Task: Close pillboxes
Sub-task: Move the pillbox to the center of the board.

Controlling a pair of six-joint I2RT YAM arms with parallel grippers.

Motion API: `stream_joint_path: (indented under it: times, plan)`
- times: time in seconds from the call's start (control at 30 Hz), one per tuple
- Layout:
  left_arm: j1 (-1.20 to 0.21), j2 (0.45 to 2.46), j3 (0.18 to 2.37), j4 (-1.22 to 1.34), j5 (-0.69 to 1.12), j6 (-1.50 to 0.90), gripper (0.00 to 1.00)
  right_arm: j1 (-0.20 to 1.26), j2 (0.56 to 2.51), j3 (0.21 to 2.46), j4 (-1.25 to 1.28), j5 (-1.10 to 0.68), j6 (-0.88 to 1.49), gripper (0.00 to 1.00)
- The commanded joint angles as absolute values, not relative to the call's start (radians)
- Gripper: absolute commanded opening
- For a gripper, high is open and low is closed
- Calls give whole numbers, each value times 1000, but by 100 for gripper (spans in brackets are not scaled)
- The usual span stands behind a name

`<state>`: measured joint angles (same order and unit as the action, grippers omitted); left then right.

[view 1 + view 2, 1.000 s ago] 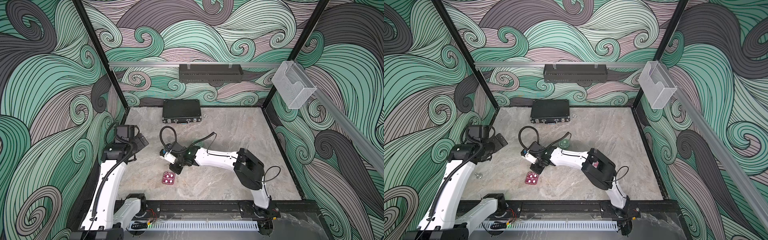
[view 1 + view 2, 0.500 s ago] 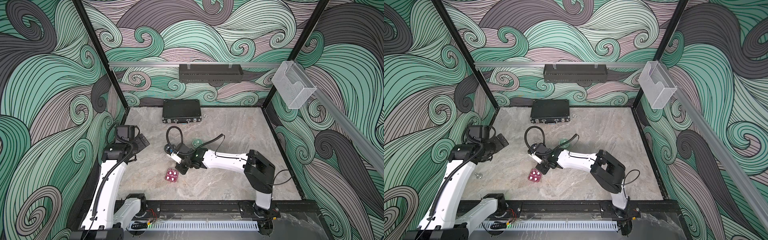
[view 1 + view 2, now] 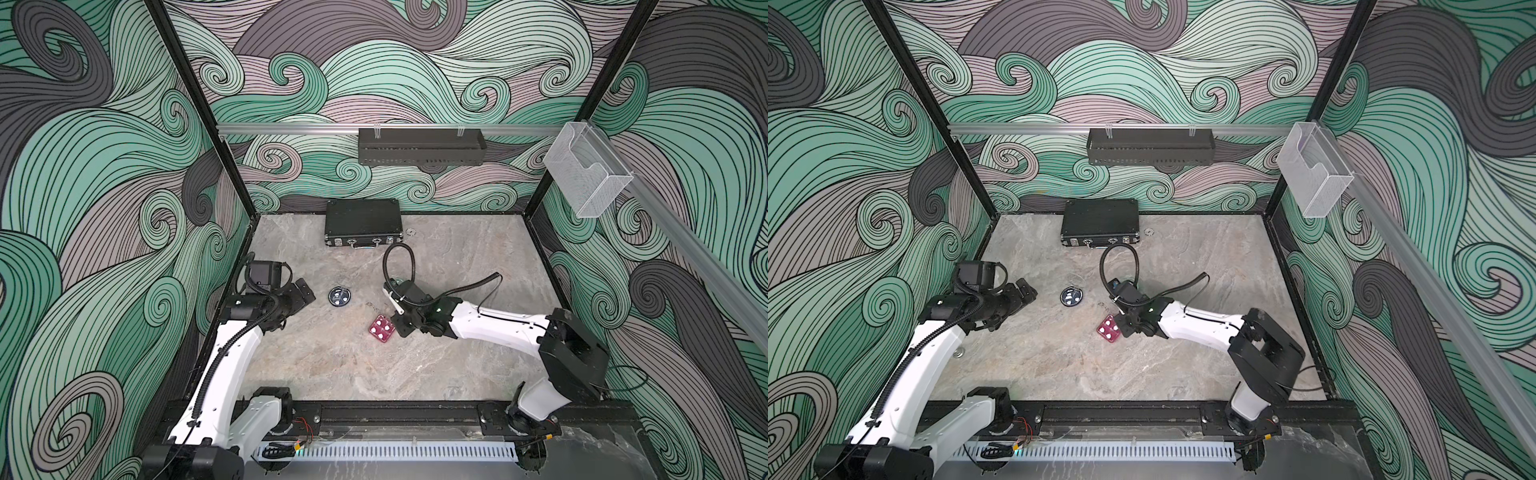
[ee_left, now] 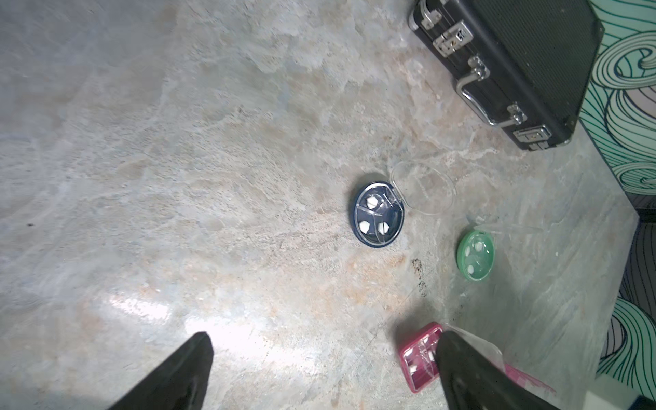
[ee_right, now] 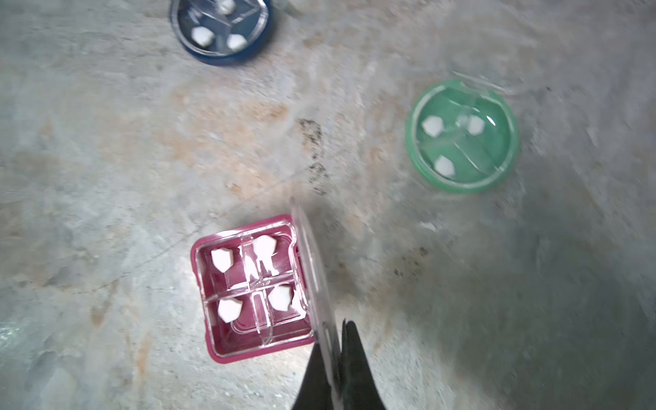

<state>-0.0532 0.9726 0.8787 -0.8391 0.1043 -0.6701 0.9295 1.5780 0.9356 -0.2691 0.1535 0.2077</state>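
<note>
Pinching the pink pillbox (image 5: 252, 284) by its upright lid (image 5: 310, 262), your right gripper (image 5: 335, 349) drags it, still open, across the table; left gripper (image 4: 323, 337) hangs open.

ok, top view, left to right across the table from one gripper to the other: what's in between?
In a top view: left gripper → round dark blue translucent pillbox → square dark pink translucent pillbox → right gripper. Left out: black briefcase with metal latches, which spans both boxes.
</note>
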Motion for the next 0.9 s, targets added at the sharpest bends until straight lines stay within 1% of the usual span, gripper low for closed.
stream_joint_path:
  times: [0.0, 0.13, 0.27, 0.37, 0.4, 0.43, 0.5, 0.57, 0.63, 0.67, 0.77, 0.83, 0.87]
  plan:
    - [-124, 985, 851, -754, 161, -701, 97, 908, 1504, 874, -246, 240, 292, 0]
    - [-275, 1030, 802, -683, 160, -735, 92, 896, 1473, 819, -245, 269, 352, 0]
    - [-397, 1126, 776, -623, 201, -769, 81, 894, 1468, 800, -243, 280, 404, 0]
    - [-479, 1215, 786, -610, 216, -776, 79, 896, 1466, 780, -222, 279, 435, 0]
    - [-506, 1242, 790, -596, 221, -778, 78, 895, 1466, 776, -219, 278, 445, 6]
    - [-525, 1261, 791, -587, 228, -781, 77, 895, 1466, 773, -217, 276, 451, 10]
    - [-569, 1306, 790, -551, 251, -788, 76, 896, 1466, 770, -209, 259, 458, 13]
    - [-604, 1349, 796, -526, 269, -791, 72, 895, 1462, 770, -209, 251, 466, 21]
    - [-629, 1392, 811, -517, 283, -784, 69, 894, 1450, 770, -212, 245, 470, 26]
    - [-637, 1414, 820, -515, 291, -780, 67, 895, 1439, 773, -218, 245, 470, 30]
    - [-653, 1493, 841, -502, 309, -766, 56, 893, 1399, 778, -236, 239, 458, 42]
    - [-658, 1533, 850, -482, 325, -762, 49, 883, 1376, 786, -251, 213, 449, 47]
    - [-659, 1552, 854, -468, 337, -762, 40, 873, 1367, 790, -253, 187, 444, 48]
